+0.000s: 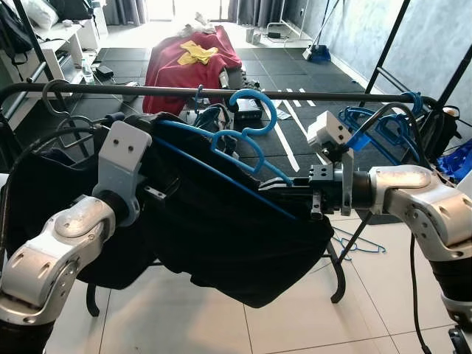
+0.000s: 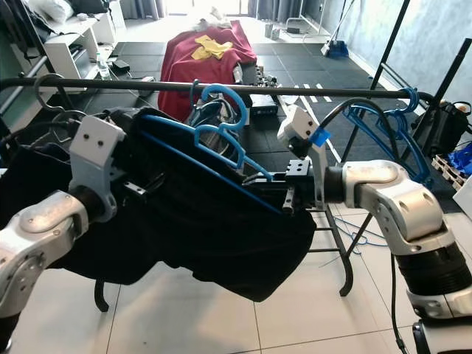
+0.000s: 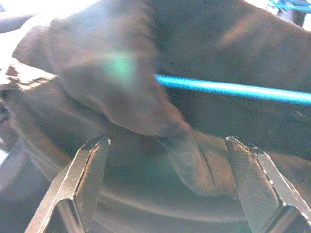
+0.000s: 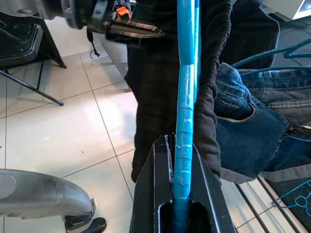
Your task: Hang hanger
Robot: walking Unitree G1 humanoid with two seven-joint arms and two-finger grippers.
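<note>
- Tiled floor (image 1: pixel 184 317) in a living space, black mats farther back, a red cloth (image 1: pixel 190 63) spread on them behind the rail (image 1: pixel 221 92).
- Across the foreground, a dark clothes rail; spare blue hangers (image 1: pixel 383 122) hooked at its right end, a grey hook (image 1: pixel 51 96) near its left end.
- Just below the rail and in front of it, a blue hanger (image 1: pixel 247 140) carrying a black garment (image 1: pixel 221 243), its hook level with the bar but not over it.
- Right tool (image 4: pixel 180 194) clamped shut on the hanger's blue arm, just below the rail, fingers pinching the plastic edge-on.
- Left tool (image 3: pixel 167 184) spread wide below the rail's left half, fingers either side of a fold of black cloth, not pinching it.
- Risk, as a judgement: hook tip catching on the front of the rail instead of passing over, from the hanger's tilt.
- Also possible: garment sliding off the lower end, with only one arm of the hanger held.
- Possible too: snagging on the jeans (image 4: pixel 252 131) hanging close beside the garment under the rail.
</note>
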